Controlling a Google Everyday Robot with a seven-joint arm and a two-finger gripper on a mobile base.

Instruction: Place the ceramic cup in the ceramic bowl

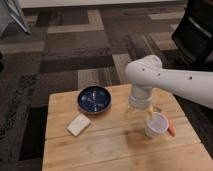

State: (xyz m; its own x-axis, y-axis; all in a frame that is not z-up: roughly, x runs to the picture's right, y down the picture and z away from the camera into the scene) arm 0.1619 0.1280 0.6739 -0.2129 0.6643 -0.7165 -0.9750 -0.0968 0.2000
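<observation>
The white ceramic cup [156, 125] stands upright on the right part of the wooden table [115, 145]. The dark blue ceramic bowl [94, 99] sits at the table's back left, apart from the cup. My white arm comes in from the right and bends down over the cup. My gripper [152, 116] is well above the cup's rim, in plain view.
A flat pale rectangular block [79, 124] lies in front of the bowl on the left. A small orange object [171, 129] lies just right of the cup. Patterned carpet surrounds the table; a dark chair [197, 30] stands at the back right.
</observation>
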